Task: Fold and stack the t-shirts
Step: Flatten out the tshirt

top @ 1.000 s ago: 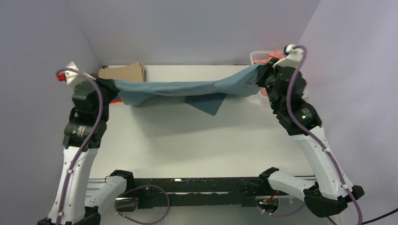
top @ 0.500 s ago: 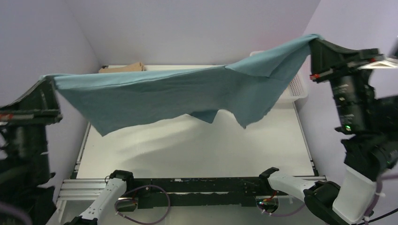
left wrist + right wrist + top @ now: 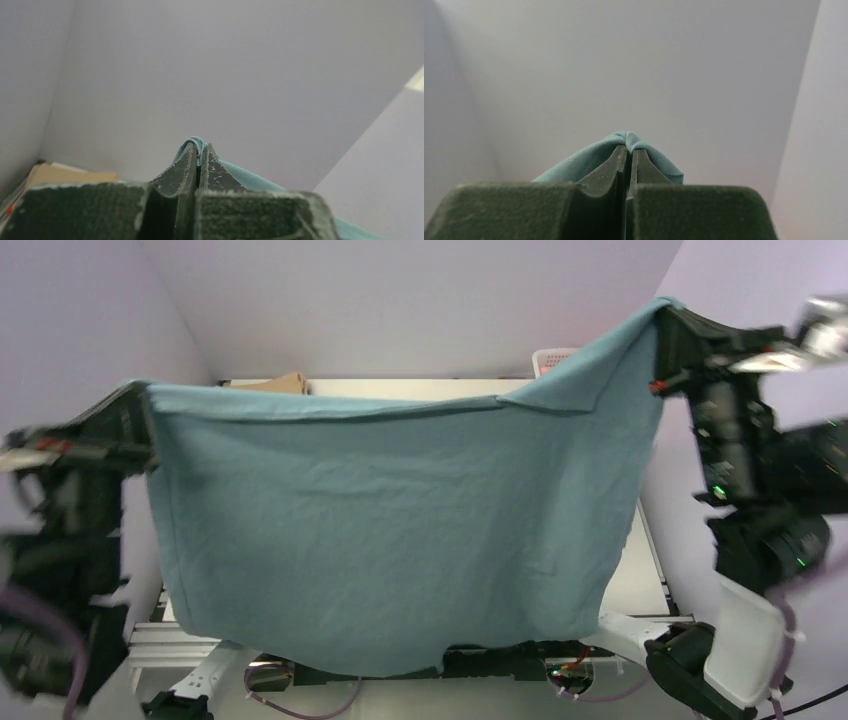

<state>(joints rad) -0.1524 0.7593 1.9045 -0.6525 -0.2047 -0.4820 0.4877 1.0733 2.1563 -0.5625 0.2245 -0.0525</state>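
Teal-grey t-shirt (image 3: 390,530) held up between both arms.
The left gripper (image 3: 138,392) pinches one top corner, jaws closed on the cloth; the shirt hangs as a wide sheet above the table (image 3: 648,575), a tan folded tee (image 3: 275,383) and white basket (image 3: 553,358) peeking behind its upper edge; the right gripper (image 3: 662,322), higher, clamps the other corner.

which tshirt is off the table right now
The teal-grey t-shirt, hanging spread between the left gripper and right gripper; the tan t-shirt lies on the table behind it.
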